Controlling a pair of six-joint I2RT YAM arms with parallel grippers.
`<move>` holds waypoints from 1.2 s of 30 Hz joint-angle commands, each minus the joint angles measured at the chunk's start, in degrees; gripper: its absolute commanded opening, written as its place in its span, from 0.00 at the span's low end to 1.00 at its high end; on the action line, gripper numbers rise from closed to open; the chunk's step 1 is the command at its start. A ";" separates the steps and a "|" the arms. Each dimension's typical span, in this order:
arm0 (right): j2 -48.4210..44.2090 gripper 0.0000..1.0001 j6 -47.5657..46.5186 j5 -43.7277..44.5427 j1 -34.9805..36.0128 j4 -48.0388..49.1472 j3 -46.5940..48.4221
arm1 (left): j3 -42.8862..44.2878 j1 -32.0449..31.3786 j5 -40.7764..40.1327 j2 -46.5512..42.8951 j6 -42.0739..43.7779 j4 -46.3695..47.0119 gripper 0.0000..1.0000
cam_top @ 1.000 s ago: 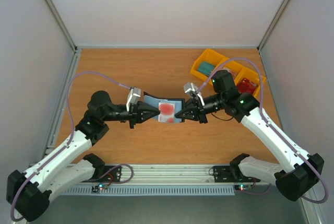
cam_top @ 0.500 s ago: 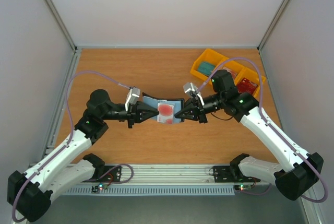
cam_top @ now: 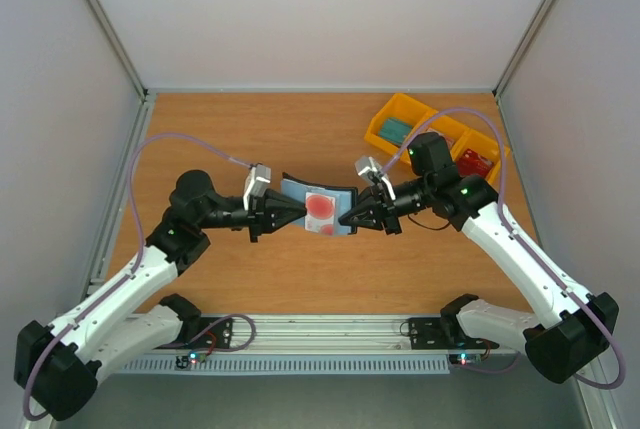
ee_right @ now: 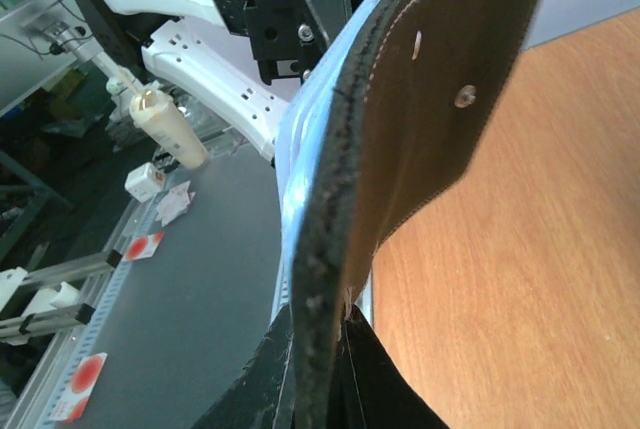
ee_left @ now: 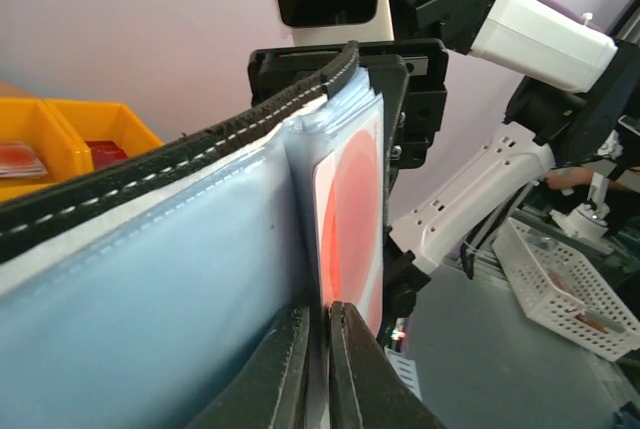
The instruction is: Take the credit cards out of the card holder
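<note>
The card holder (cam_top: 296,191), a grey-blue bifold with dark edges, hangs open above the table between both arms. A white credit card with a red disc (cam_top: 322,207) sits in its right half. My left gripper (cam_top: 300,211) comes in from the left. In the left wrist view this gripper (ee_left: 325,349) is shut on the credit card's (ee_left: 355,219) near edge, beside the blue pocket wall (ee_left: 150,279). My right gripper (cam_top: 345,219) comes in from the right. In the right wrist view it (ee_right: 325,349) is shut on the card holder's dark outer edge (ee_right: 440,79).
A yellow three-compartment tray (cam_top: 400,99) stands at the back right of the wooden table, with a teal item (cam_top: 396,130) and a red item (cam_top: 473,163) inside. Its yellow rim (ee_left: 60,114) also shows in the left wrist view. Grey walls close in both sides.
Both grippers and the card holder have shifted slightly to the right. The left gripper's tip is still at the card's edge.
</note>
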 commanded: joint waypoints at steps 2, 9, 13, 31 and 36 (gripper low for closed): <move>-0.75 0.01 -1.11 -3.23 -0.78 -1.31 2.05 | 0.05 0.48 -1.15 -0.71 1.17 1.30 0.10; -0.66 0.01 -1.03 -4.17 -0.76 -0.87 2.12 | -0.42 0.01 -1.76 0.82 -0.43 3.55 0.26; -0.35 0.01 -0.64 -4.28 -0.79 0.03 2.12 | -0.07 -1.10 -2.01 1.33 -0.87 4.30 0.27; -0.09 0.01 -2.12 -5.64 -0.78 0.66 1.77 | 0.29 -4.97 -5.60 2.62 0.01 6.30 0.25; 0.04 0.01 -2.26 -2.33 -0.78 0.51 1.84 | 0.28 -4.48 -5.18 0.72 1.73 4.47 0.00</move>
